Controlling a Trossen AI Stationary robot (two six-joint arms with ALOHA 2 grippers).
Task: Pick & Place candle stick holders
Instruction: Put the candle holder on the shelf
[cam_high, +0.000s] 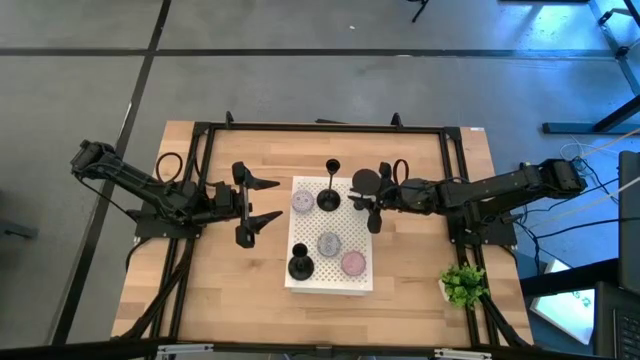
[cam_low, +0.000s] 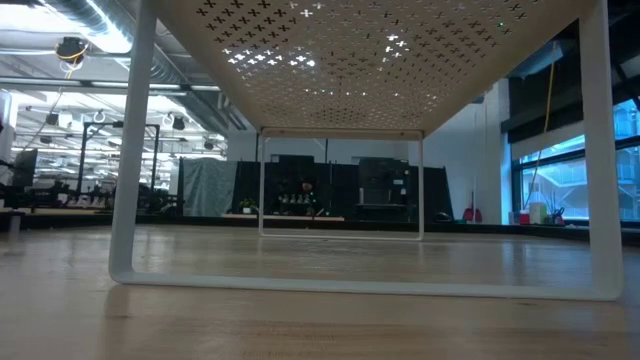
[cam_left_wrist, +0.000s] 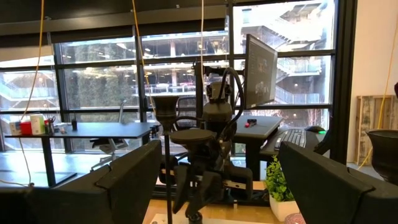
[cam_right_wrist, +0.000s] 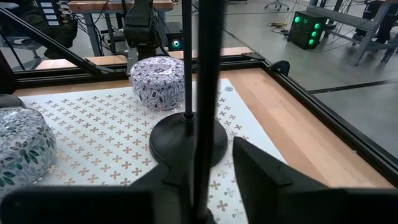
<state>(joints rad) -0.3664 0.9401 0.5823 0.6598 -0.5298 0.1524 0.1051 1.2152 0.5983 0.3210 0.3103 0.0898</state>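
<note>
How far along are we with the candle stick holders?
About two thirds, if the white perforated stand is the target. Done: two candle stick holders stand on it, one at its far edge and one at its near left. In hand: the right gripper grips the third holder at the stand's right edge. Left: setting it down. The left gripper waits open beside the stand.

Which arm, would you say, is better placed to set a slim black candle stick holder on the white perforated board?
Right, probably. The right gripper grips a slim black candle stick holder by its stem at the white perforated board's edge. The left gripper hangs open and empty beside it.
</note>
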